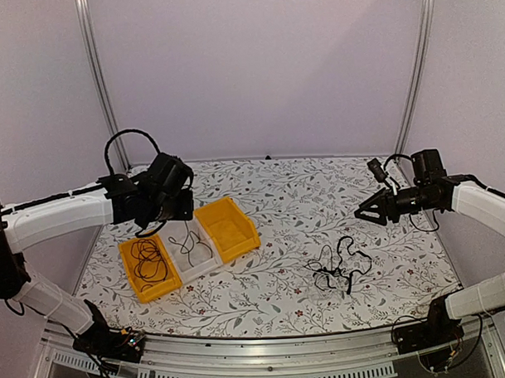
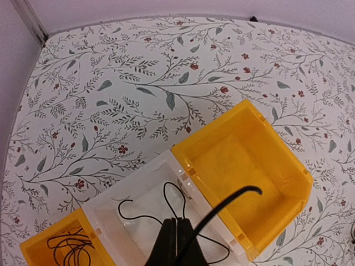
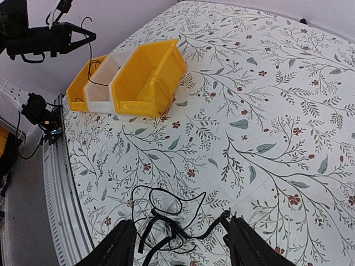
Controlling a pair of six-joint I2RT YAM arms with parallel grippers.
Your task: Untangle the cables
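Note:
A tangle of thin black cables lies on the floral table at front right, with a pale cord mixed in. In the right wrist view the tangle sits just ahead of and between the spread fingers. My right gripper is open and empty above it. My left gripper is shut on a black cable over the white bin. That cable trails down into the bin. Another black cable is coiled in the left yellow bin.
Three bins stand in a row at left: yellow, white, and a right yellow bin with nothing in it. The table has walls at the back and sides and a metal rail at the front edge.

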